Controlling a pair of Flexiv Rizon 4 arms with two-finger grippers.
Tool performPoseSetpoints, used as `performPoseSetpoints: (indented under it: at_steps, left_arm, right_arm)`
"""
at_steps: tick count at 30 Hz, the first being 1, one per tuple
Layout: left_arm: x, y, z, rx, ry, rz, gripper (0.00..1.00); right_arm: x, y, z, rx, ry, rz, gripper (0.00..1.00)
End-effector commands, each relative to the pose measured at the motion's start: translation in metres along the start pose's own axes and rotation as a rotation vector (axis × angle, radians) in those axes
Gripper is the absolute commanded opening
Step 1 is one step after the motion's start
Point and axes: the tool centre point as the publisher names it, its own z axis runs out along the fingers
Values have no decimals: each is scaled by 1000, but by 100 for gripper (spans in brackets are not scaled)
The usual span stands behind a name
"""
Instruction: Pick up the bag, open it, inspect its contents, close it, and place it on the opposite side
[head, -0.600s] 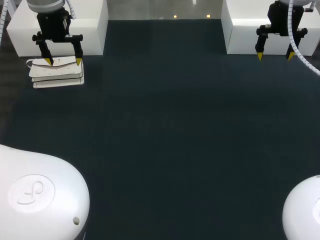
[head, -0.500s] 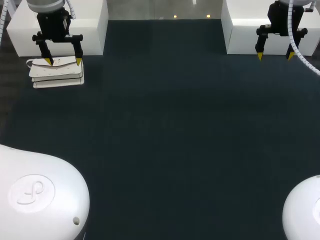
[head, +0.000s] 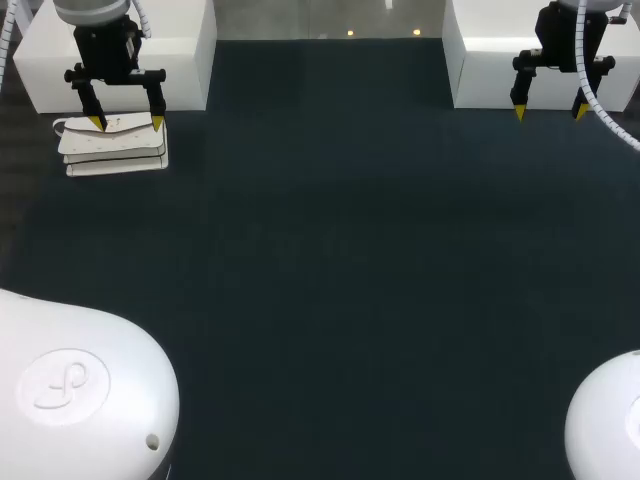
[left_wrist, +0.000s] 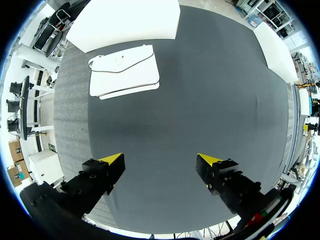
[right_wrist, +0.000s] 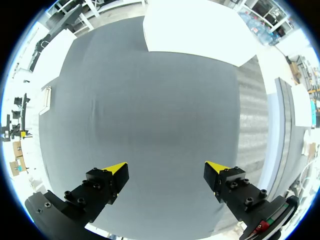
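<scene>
A white bag (head: 112, 148) with a flap lies flat on the dark mat at the far left of the table. My left gripper (head: 126, 122) hangs open above the mat, short of the bag, with nothing between the fingers. In the left wrist view the bag (left_wrist: 124, 71) lies well ahead of my left gripper (left_wrist: 161, 160), slightly to one side. My right gripper (head: 548, 110) is open and empty over the far right of the table. In the right wrist view the bag (right_wrist: 46, 99) is a thin white strip far off beyond my right gripper (right_wrist: 167, 166).
A white block (head: 190, 50) stands at the back left just behind the bag, and another white block (head: 490, 65) at the back right under my right arm. The dark mat (head: 340, 260) covers the table between them.
</scene>
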Motion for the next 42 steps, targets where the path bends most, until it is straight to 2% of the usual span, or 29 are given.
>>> performPoseSetpoints:
  at_steps: [1,7,15,20,24,31,33,42]
  left_arm:
    - [-9,-6,5,4,45,2,100]
    - [-43,-16,17,11,169,-12,100]
    - [-90,-34,33,21,331,-29,100]
    - [-115,-42,41,22,420,-53,100]
    - [-130,-45,48,23,481,-82,100]
    - [-144,-53,61,10,528,-107,100]
    - [-144,-54,63,5,535,-105,100]
    - [-146,-58,65,4,544,-102,100]
  right_arm:
    - [11,5,6,-39,-12,-123,100]
    - [34,10,17,-169,71,-450,100]
    - [65,13,37,-332,97,-839,100]
    - [79,13,51,-392,144,-1035,100]
    - [88,16,59,-437,193,-1112,100]
    - [104,21,69,-505,266,-1228,100]
    - [110,20,71,-484,281,-1274,100]
    - [110,20,71,-484,281,-1274,100]
